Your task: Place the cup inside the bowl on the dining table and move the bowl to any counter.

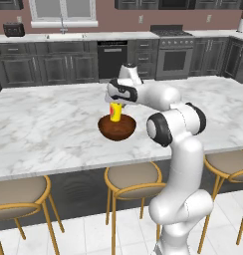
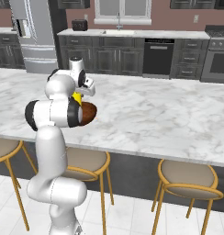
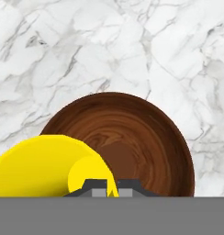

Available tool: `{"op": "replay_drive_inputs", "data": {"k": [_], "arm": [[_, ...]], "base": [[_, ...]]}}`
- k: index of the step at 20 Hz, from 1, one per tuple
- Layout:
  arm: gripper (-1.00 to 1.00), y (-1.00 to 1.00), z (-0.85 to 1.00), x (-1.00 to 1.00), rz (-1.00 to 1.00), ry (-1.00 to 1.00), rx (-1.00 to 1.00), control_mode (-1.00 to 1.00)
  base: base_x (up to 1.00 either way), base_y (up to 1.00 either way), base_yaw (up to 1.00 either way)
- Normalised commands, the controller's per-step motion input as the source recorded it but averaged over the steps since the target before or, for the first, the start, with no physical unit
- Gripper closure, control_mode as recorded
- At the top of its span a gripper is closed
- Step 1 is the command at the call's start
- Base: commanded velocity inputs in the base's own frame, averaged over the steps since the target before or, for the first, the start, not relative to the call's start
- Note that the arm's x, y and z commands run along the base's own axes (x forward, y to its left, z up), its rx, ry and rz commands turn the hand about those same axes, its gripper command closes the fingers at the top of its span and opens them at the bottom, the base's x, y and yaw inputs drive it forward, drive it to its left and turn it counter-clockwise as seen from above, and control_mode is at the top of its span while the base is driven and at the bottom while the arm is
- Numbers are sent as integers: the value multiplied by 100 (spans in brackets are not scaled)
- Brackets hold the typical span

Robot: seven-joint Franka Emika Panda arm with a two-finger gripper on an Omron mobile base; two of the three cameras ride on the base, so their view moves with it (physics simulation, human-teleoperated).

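— White marble veined in grey is seen across the whole dining table [image 1: 54,124], with dark grey cabinets and a mauve backsplash behind it. How much of the task can be judged done?

— Little is finished. The cup [image 1: 115,112] is held just above the bowl [image 1: 117,128], over its hollow, and is not yet seen resting inside. The bowl sits on the dining table near the stool-side edge, so its move to the counter [image 1: 93,37] is wholly left.

— Is the cup gripped?

— It is judged so: the gripper [image 3: 112,184] is closed on the cup, whose rim sits against the dark fingertips [image 3: 96,185] at six o'clock in the hand view (the contact itself is partly hidden by the cup's body).

— And the placing within that view?

— The cup [image 3: 49,167] is seen at about seven o'clock, overlapping the bowl [image 3: 141,137], whose floor lies open toward three o'clock.

— What of materials and shapes?

— The bowl is rendered as dark reddish-brown wood with ringed grain, round, wide and shallow, with a paler flat disc at its centre. The cup is a smooth bright yellow cylinder, far narrower, with a red mark on its side in the left base view. Gold-legged round stools [image 1: 132,177] are tucked under the dining table's edge.
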Motion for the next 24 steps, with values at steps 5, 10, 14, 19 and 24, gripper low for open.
{"op": "replay_drive_inputs", "data": {"k": [5,10,14,19,24], "arm": [[100,1,-23,6,0,0,0,-100],[100,0,-20,5,0,0,0,-100],[100,3,-24,8,0,0,0,-100],[100,2,-20,7,0,0,0,-100],[100,3,-19,8,0,0,0,-100]], "base": [[0,0,0],[0,0,0],[0,0,0],[0,0,0],[0,0,0]]}}
